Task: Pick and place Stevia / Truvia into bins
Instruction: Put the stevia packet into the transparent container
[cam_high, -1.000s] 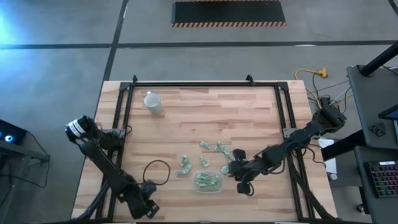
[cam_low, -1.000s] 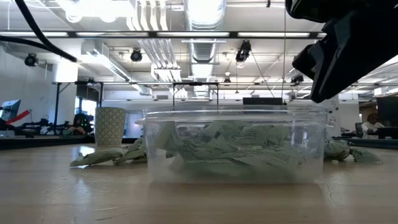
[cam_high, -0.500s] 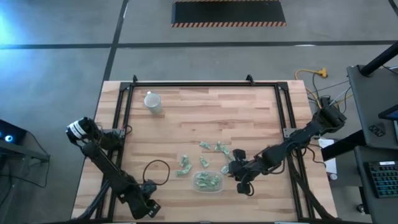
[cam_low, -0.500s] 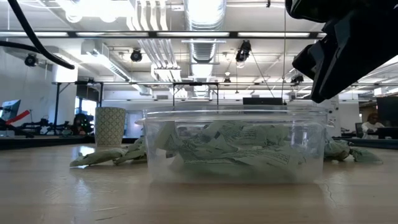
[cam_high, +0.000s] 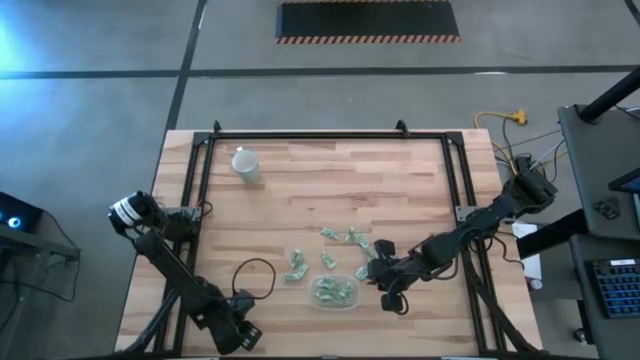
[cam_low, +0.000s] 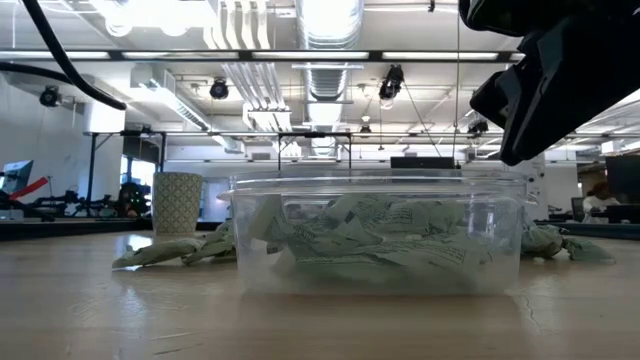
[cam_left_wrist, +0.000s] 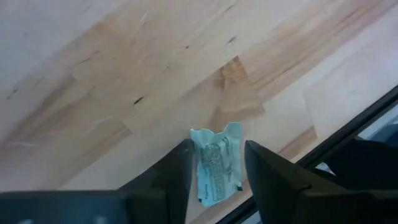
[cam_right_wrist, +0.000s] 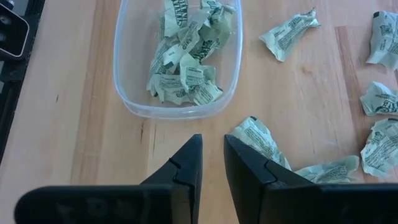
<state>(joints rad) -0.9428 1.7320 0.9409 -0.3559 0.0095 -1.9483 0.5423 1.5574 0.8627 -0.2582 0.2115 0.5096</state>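
Several crumpled pale green sachets (cam_high: 328, 234) lie loose on the wood behind the clear bin (cam_high: 335, 291), which holds several more (cam_right_wrist: 186, 68). My right gripper (cam_right_wrist: 212, 155) hovers just right of the bin, over bare wood, open by a narrow gap and holding nothing; a loose sachet (cam_right_wrist: 261, 140) lies beside its finger. My left gripper (cam_high: 238, 335) is at the table's near-left corner, closing on one sachet (cam_left_wrist: 216, 163). My left gripper has the sachet between its two fingers (cam_left_wrist: 180, 171), which are closing on its two long side edges (cam_left_wrist: 198, 168). The sachet's flat printed face is turned to the wrist camera, and its far end sticks out past the fingertips. Whether it rests on the wood cannot be told.
A white cup (cam_high: 245, 163) stands near the far-left corner. A black cable loop (cam_high: 252, 275) lies left of the sachets. A black metal frame (cam_high: 205, 180) borders the table, and its rail (cam_left_wrist: 348, 143) runs close to my left gripper.
My left arm has crept slightly toward the table's near edge and to the right, its gripper still closing. The right arm, the bin and the loose sachets have stayed where they were.
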